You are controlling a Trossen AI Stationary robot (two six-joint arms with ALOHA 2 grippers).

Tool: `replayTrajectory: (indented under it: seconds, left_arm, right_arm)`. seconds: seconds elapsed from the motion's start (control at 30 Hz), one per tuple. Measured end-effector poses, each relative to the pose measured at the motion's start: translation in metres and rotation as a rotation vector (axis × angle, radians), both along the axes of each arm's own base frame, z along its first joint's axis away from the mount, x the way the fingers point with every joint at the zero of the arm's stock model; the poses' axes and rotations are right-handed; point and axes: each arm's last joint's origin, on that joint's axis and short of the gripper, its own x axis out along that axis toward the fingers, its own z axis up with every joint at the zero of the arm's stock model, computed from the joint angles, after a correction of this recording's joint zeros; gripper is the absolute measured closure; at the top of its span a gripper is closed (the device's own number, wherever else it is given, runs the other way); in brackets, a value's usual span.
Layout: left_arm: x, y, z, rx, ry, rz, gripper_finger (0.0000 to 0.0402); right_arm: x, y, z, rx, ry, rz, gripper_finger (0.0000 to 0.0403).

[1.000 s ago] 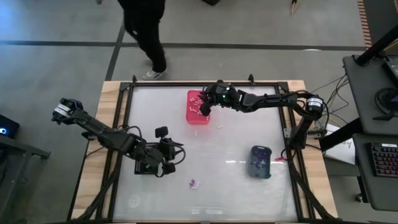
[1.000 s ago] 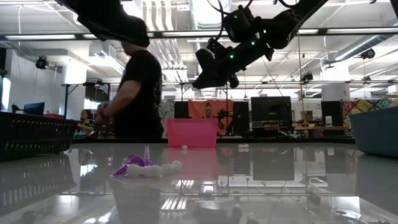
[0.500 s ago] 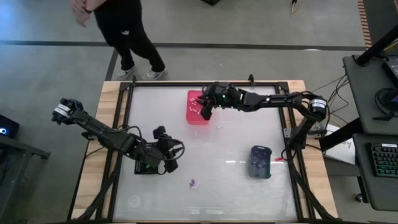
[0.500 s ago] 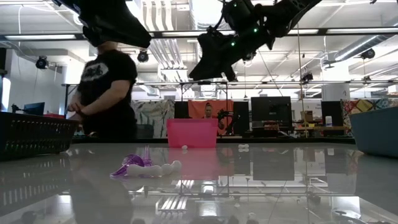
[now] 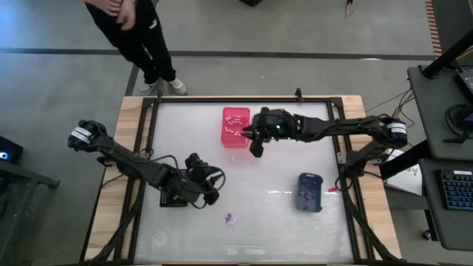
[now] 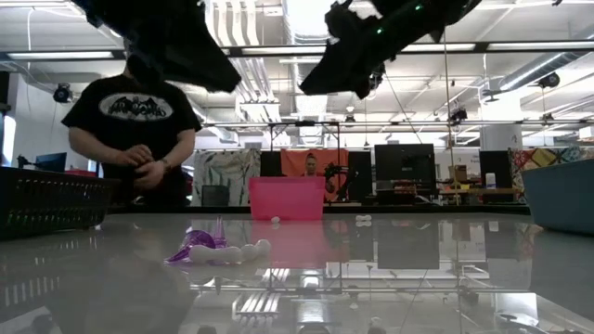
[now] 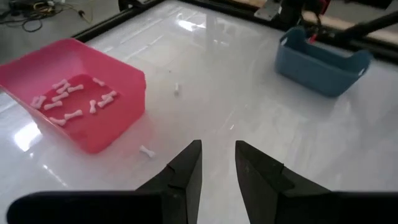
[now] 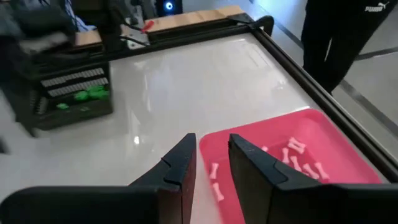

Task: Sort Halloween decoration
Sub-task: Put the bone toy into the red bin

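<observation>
Right gripper (image 5: 255, 145) hovers at the pink bin's (image 5: 236, 137) edge, jaws parted, empty. Left gripper (image 5: 209, 192) is over the bench beside the black bin (image 5: 171, 199), jaws slightly apart, nothing between them. White bone pieces (image 7: 74, 102) lie in the pink bin; purple pieces (image 5: 230, 218) and white ones lie loose on the bench (image 5: 281, 222).
</observation>
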Motion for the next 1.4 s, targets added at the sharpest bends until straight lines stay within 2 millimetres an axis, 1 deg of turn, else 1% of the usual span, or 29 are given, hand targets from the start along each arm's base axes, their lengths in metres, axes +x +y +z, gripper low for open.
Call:
replayTrajectory:
  seconds: [0.17,0.3,0.5,0.73,0.8,0.93,1.03,1.13,1.27,1.4]
  left_arm:
    - [0.013,-0.005,-0.014,0.051,0.028,0.038,0.0322]
    - [0.02,-0.003,-0.024,0.073,0.055,0.06,0.0322]
    - [0.029,0.002,-0.04,0.088,0.094,0.086,0.0322]
    - [0.037,0.017,-0.053,0.095,0.177,0.067,0.0322]
    - [0.037,0.022,-0.056,0.102,0.196,0.069,0.0322]
    - [0.036,0.028,-0.064,0.124,0.226,0.012,0.0322]
    - [0.034,0.032,-0.071,0.147,0.197,-0.039,0.0322]
    - [0.034,0.041,-0.077,0.132,0.139,-0.09,0.0322]
    - [0.03,0.053,-0.083,0.126,0.077,-0.053,0.0322]
    - [0.028,0.061,-0.085,0.108,0.035,-0.016,0.0322]
  right_arm:
    - [-0.018,0.017,0.006,-0.014,-0.024,-0.02,0.0314]
    - [-0.031,0.03,0.011,-0.035,-0.045,-0.027,0.0314]
    - [-0.043,0.043,0.016,-0.038,-0.071,-0.014,0.0314]
    - [-0.043,0.049,0.017,-0.045,-0.072,-0.005,0.0314]
    - [-0.042,0.05,0.016,-0.045,-0.068,-0.004,0.0314]
    - [-0.042,0.051,0.015,-0.045,-0.066,-0.001,0.0314]
    - [-0.042,0.051,0.015,-0.045,-0.067,0.002,0.0314]
    - [-0.042,0.051,0.015,-0.043,-0.067,0.001,0.0314]
    - [-0.042,0.051,0.015,-0.04,-0.068,0.0,0.0314]
    - [-0.041,0.051,0.015,-0.039,-0.067,-0.001,0.0314]
